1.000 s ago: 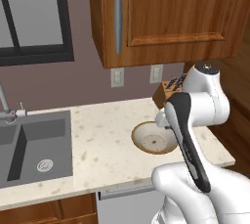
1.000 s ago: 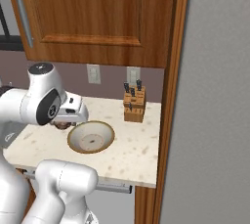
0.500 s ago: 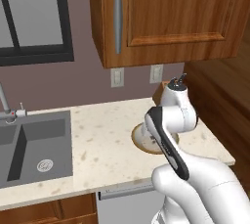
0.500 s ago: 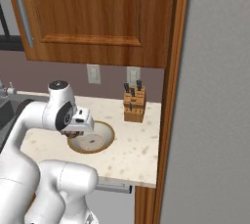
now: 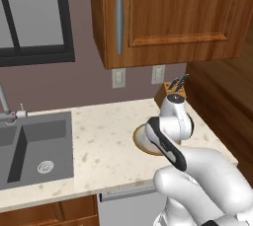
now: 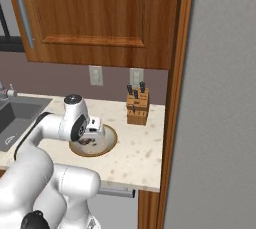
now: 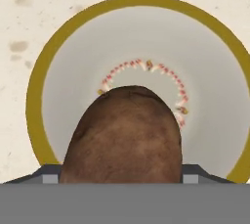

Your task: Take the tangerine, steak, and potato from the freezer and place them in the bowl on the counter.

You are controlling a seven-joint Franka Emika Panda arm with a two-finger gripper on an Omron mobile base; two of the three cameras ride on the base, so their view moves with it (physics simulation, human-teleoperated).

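Note:
The potato [image 7: 122,135], a dull brown rough lump, sits between my gripper's fingers and hides most of them in the hand view. Directly below it is the bowl [image 7: 36,86], tan-rimmed with a pale inside and a ring of small marks at its centre. In the right base view my gripper [image 6: 91,135] points down over the bowl [image 6: 107,145], shut on the potato. In the left base view my wrist covers part of the bowl [image 5: 141,142] on the counter [image 5: 99,141]. The tangerine and steak are out of view.
A wooden knife block [image 6: 137,108] stands just behind the bowl against the wall. The grey sink [image 5: 34,146] lies to the left. A wooden wall cabinet [image 5: 163,18] hangs overhead. The freezer's tall grey body [image 6: 220,98] rises at the right, past a wooden panel.
My hand with the potato has swung in and come down, from beside the bowl to directly over it. The bowl and knife block have not moved.

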